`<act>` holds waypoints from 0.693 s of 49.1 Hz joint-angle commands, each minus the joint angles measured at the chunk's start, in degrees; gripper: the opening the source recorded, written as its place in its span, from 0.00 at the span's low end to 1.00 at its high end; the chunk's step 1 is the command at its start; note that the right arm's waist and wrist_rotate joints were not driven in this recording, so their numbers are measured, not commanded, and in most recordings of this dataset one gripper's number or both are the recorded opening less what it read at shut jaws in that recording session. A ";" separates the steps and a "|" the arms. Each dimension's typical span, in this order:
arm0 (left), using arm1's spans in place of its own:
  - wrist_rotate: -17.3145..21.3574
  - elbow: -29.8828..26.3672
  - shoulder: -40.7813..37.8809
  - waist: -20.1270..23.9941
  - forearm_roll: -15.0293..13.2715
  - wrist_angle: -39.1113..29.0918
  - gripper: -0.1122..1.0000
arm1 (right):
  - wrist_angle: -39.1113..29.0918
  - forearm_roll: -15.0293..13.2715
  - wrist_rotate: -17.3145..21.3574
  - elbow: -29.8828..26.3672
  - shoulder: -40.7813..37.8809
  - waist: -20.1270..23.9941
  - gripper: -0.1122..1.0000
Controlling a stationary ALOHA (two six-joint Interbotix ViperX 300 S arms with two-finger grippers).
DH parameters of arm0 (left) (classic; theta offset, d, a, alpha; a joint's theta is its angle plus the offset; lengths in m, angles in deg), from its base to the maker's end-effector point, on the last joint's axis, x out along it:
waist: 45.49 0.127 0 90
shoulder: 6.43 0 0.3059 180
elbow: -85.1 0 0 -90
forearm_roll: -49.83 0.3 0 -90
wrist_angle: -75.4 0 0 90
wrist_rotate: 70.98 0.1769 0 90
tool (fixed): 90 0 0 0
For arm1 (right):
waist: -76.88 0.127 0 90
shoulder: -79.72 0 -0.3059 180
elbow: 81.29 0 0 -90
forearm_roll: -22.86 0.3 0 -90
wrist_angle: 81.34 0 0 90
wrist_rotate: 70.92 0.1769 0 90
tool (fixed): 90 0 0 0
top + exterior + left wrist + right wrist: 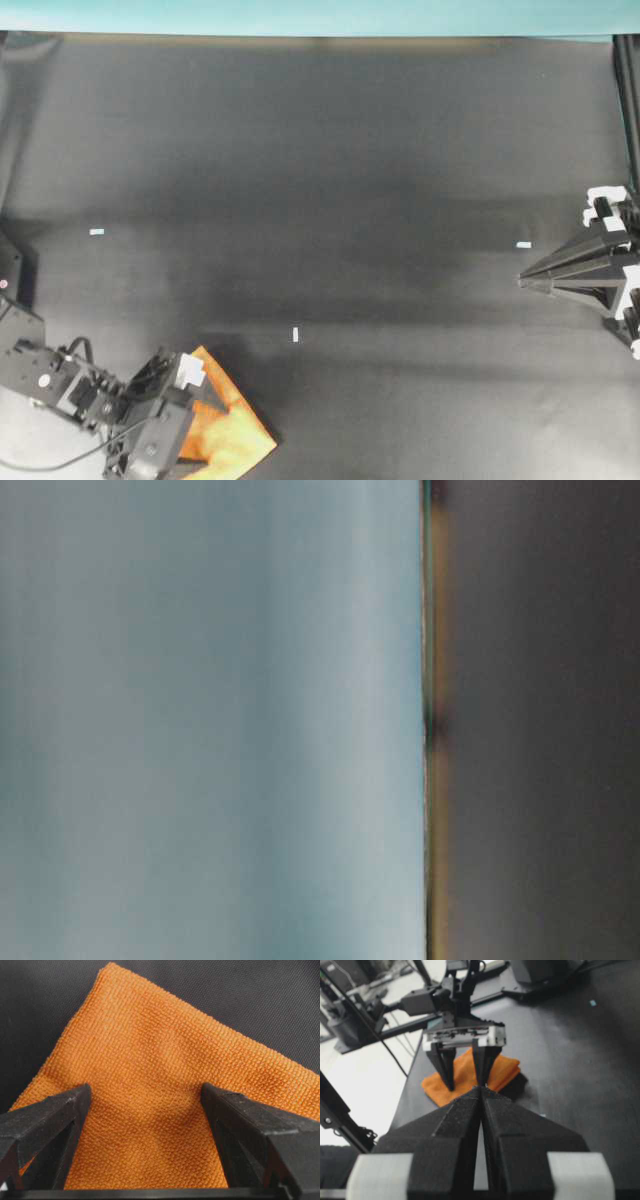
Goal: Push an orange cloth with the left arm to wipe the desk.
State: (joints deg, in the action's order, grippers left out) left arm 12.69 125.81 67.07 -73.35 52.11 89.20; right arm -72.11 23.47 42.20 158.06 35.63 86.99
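Observation:
The orange cloth (238, 436) lies on the desk (350, 180) at the near left corner, partly under the left arm. My left gripper (215, 428) is open, its two fingers standing down on the cloth and spread apart. In the left wrist view the cloth (150, 1050) fills the gap between the fingers of the left gripper (146, 1089), with a slight wrinkle there. The right wrist view shows the left gripper (466, 1085) from the front on the cloth (505, 1070). My right gripper (522, 281) is shut and empty at the right edge, also in its own view (480, 1089).
Small white tape marks (97, 232) (295, 334) (523, 244) lie on the desk. A teal edge strip (320, 15) runs along the far side. The desk's near left edge is close behind the cloth (407, 1095). The table-level view is only a blur.

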 commanded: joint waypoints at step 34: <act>3.96 3.43 17.67 3.25 0.18 1.05 0.89 | 0.53 0.09 0.00 -0.18 -0.26 0.09 0.09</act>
State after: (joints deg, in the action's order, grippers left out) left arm 16.65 128.80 82.36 -70.80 52.11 89.99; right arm -72.11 23.47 42.29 158.15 35.63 87.08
